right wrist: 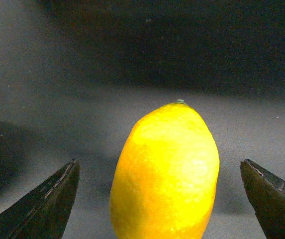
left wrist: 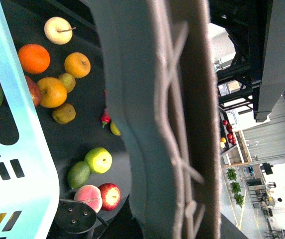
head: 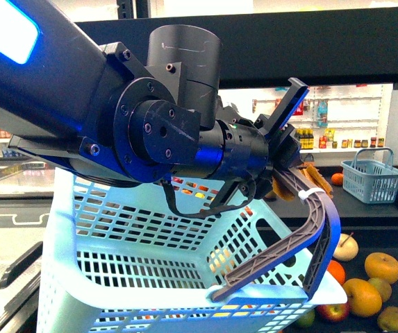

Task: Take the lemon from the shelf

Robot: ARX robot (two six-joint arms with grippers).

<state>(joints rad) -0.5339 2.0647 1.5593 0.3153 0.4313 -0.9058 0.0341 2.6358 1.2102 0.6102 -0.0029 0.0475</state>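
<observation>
Lemon (right wrist: 164, 172), likely firm, light and waxy-slick, sits between the spread tips of the right claw (right wrist: 159, 164) at 9 and 3 o'clock; pinch its belly. Left claw (head: 290, 173) clasps the basket handle (head: 311, 229).

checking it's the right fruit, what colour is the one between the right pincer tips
The lemon is bright yellow; best seen in the right wrist view.

Bright yellow dimpled oval lemon (right wrist: 164, 172), tiny green nub on top, against the matt dark-grey shelf tray (right wrist: 82, 89); the right gripper (right wrist: 158, 162) shows black fingers (right wrist: 43, 204). Out front, pale-blue slotted plastic basket (head: 150, 229), grey-brown lattice handle (head: 289, 246); left wrist catches a vivid round orange (left wrist: 34, 58) and shiny green apple (left wrist: 98, 160)
</observation>
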